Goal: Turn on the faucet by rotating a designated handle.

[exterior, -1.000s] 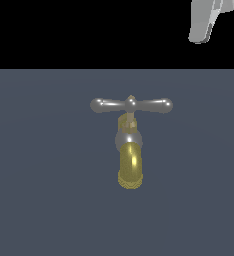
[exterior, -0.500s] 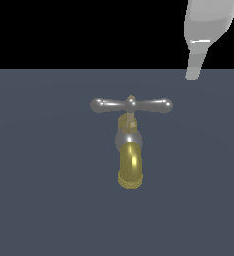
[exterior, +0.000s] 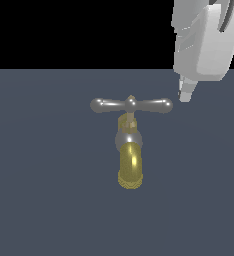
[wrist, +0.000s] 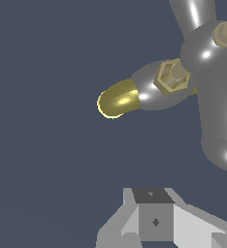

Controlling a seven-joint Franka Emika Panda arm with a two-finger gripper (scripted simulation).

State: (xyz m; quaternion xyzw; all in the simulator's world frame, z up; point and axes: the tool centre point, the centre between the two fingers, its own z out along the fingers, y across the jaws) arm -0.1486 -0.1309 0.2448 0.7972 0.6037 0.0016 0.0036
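A: Change noted? Gripper (exterior: 185, 95) has been brought down from the upper corner; now held just beside the handle (exterior: 131, 105), at its arm tip on the exterior view's right. No contact is seen.

B: Jaws? Cannot be told. Faucet (exterior: 129, 150) is set mid-surface, spout toward the camera. A push on that arm is judged next.

A: Surface (exterior: 39, 200): plain dark grey. Beyond: black.

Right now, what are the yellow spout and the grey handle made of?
The spout looks like polished brass: yellow with bright glints and a ribbed tip. The handle looks like glossy grey metal, maybe steel: white highlights gleam on its rounded ends. Being rendered, that's only how they look.
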